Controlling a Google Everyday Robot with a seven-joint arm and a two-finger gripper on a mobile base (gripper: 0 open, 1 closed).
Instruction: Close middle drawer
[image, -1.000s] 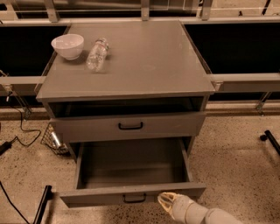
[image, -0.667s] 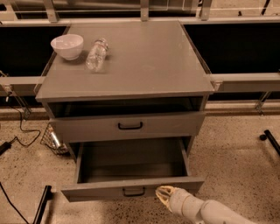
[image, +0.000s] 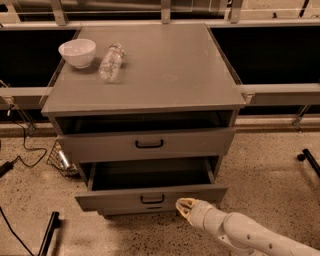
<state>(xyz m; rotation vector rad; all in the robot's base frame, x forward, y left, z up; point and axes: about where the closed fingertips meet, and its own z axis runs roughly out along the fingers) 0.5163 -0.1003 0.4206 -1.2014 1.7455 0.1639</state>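
Note:
The middle drawer (image: 150, 196) is the lower, slim-fronted grey drawer with a small dark loop handle (image: 152, 199). It stands partly pulled out of the grey cabinet (image: 150, 65), and its deep box shows empty. My gripper (image: 184, 205) is at the front panel's lower right edge, just right of the handle, with its pale tips pressed together against or right next to the panel. The white arm (image: 250, 235) comes in from the bottom right.
Above is a taller drawer (image: 147, 145) with a wider black handle, closed, under an open slot. A white bowl (image: 77, 52) and a lying clear bottle (image: 111, 61) sit on the cabinet top. Cables and a wire basket (image: 59, 160) lie at the left on the speckled floor.
The middle drawer has slid back into the cabinet by a good part of its length. My gripper has moved with its front panel, toward the cabinet.

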